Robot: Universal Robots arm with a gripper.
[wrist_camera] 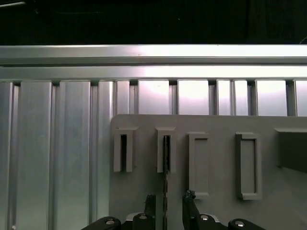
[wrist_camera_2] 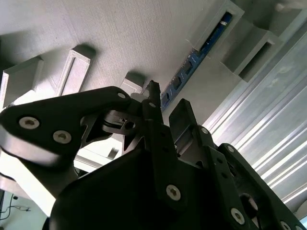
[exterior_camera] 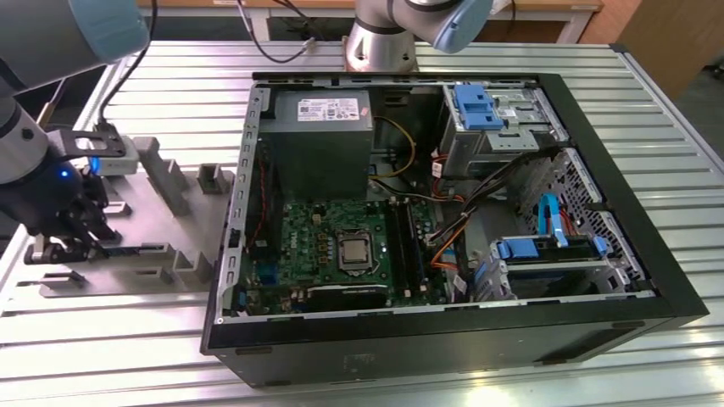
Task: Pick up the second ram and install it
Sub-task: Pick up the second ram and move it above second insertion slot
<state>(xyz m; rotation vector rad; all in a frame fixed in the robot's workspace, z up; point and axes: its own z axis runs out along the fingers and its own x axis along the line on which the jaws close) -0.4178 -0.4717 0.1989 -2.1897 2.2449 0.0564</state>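
Observation:
The second ram is a thin blue-green stick standing on edge in the slotted blocks of a grey moulded tray, at the exterior view's left. In the first wrist view the ram appears as a dark edge running out of one block. My gripper is open, one finger on each side of the ram's near end with a gap to each. The second wrist view has the gripper straddling that same end. In the exterior view the gripper hangs low over the tray's front corner, with the ram beside it.
An open computer case lies on the slatted metal table, to the exterior view's right of the tray. Its green motherboard carries long black memory slots, with cables and blue drive brackets beyond. Several more grey blocks stand on the tray.

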